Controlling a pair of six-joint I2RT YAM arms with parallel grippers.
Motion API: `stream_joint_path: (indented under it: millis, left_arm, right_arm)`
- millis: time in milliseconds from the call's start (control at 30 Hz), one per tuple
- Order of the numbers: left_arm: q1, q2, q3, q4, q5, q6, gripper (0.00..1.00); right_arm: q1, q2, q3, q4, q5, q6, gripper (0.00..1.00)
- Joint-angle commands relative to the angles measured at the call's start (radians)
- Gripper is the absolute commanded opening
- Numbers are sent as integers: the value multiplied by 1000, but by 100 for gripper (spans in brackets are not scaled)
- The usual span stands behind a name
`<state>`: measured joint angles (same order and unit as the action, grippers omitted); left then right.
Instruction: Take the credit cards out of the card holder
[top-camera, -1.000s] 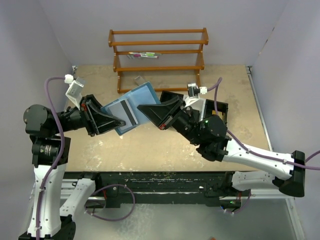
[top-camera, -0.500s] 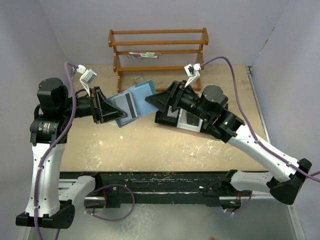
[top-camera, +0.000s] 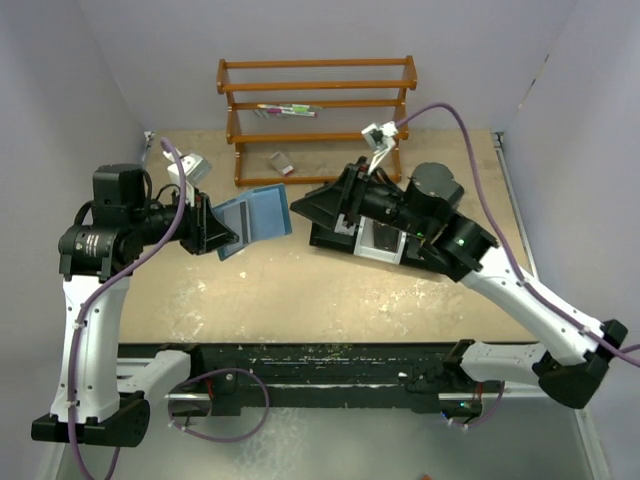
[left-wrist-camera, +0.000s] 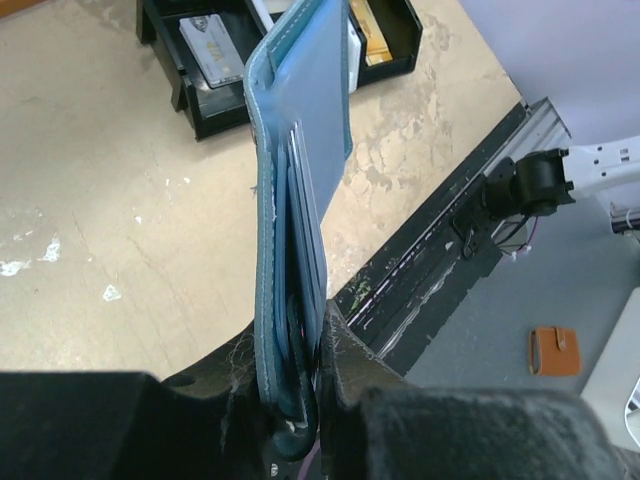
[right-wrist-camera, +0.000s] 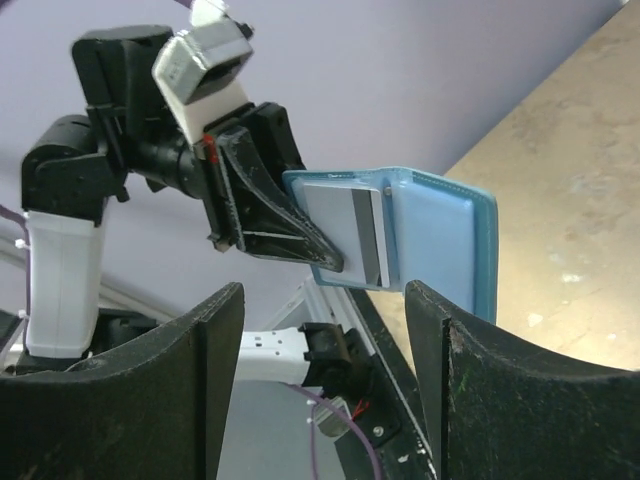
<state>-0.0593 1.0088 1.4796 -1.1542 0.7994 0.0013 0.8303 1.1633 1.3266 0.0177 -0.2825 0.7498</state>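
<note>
Top external view: card holder (top-camera: 262, 212) held aloft between the arms, one credit card (top-camera: 233, 216) showing.
The left gripper (top-camera: 228, 238) was clamped on the holder's left end, its long axis running toward the right gripper (top-camera: 298, 206), whose jaws stood wide apart and empty just beside the free edge, not touching. The grey card lay flat on the open face; the right arm looked best placed to draw it out.
</note>
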Motion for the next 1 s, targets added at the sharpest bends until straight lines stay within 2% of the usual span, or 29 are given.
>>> stream_joint_path:
  millis: [0, 167, 467, 733, 967]
  left_arm:
    - [-1, -22, 25, -18, 81, 72, 7]
    - [-1, -15, 29, -62, 240, 113, 7]
    - [-1, 0, 71, -77, 445, 95, 7]
    - [-1, 10, 68, -79, 478, 78, 7]
    - [-1, 25, 72, -72, 476, 61, 7]
  right_arm:
    - [5, 79, -23, 179, -168, 72, 67]
    - [9, 138, -55, 300, -280, 127, 63]
    - [9, 134, -126, 370, -319, 147, 53]
    - [17, 144, -148, 478, -374, 201, 39]
    - [41, 163, -131, 479, -388, 193, 33]
